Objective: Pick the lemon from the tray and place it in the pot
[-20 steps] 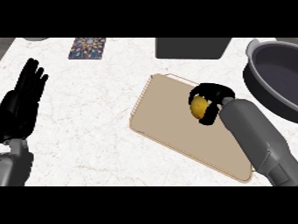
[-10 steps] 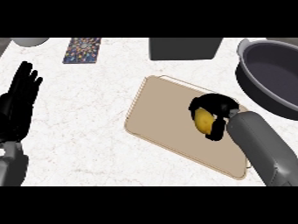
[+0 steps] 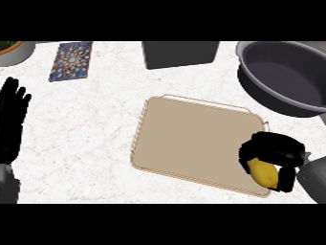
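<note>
The yellow lemon point(image 3: 263, 173) sits inside my right hand point(image 3: 277, 152), whose black fingers curl round it over the near right corner of the beige tray point(image 3: 186, 139). Only the lemon's lower part shows under the fingers. The dark grey pot point(image 3: 292, 76) stands at the far right, beyond the tray, with nothing visible inside. My left hand point(image 3: 3, 124) rests open at the left edge, fingers up, away from the tray.
A dark square container point(image 3: 179, 53) stands at the back behind the tray. A patterned card point(image 3: 71, 61) lies at the back left beside a potted plant point(image 3: 3, 50). The white marble counter point(image 3: 88, 143) stretches between my left hand and the tray.
My right hand has carried the lemon toward the tray's near right corner. The view has shifted, so the pot and the plant show more. The left hand stays open.
</note>
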`<act>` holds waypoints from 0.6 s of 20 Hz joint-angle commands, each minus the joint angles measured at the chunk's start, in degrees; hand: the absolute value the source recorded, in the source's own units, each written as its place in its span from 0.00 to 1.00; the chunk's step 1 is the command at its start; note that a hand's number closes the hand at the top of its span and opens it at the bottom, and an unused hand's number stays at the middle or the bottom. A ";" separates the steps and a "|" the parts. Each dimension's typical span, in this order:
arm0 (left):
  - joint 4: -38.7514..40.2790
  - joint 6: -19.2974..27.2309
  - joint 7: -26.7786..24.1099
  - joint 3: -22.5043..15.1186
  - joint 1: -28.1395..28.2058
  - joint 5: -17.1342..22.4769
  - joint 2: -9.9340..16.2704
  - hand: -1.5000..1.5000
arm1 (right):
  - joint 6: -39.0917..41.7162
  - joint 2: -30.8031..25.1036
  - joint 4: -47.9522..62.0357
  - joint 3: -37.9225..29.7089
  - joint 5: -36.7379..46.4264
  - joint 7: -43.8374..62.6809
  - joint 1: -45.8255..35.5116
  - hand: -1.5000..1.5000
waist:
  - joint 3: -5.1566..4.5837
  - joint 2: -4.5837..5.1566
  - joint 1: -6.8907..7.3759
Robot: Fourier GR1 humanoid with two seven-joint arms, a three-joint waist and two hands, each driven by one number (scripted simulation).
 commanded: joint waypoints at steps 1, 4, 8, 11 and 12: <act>-1.03 0.15 -0.76 1.31 2.05 0.11 0.58 0.50 | -3.86 -9.32 -6.41 -8.13 -9.22 -12.29 8.09 1.00 | 0.09 0.22 -1.71; -1.55 -0.25 -0.10 1.67 2.13 1.11 0.49 0.50 | -4.11 -13.90 -8.63 -17.28 -18.95 -16.19 11.70 1.00 | 0.05 0.64 -1.40; -2.40 -0.23 0.57 0.79 1.42 0.30 0.77 0.50 | -2.21 -17.22 -11.52 -27.48 -32.14 -17.64 16.92 1.00 | 0.04 1.11 -0.37; -3.32 -1.15 0.18 0.36 2.32 1.21 0.11 0.50 | 0.30 -19.70 -12.36 -34.00 -41.07 -17.98 22.98 1.00 | 0.02 1.38 1.42; -2.11 -0.33 -0.43 -0.17 0.94 0.45 -0.64 0.50 | 2.47 -21.03 -14.35 -36.05 -44.45 -16.43 23.25 1.00 | -0.06 1.53 1.36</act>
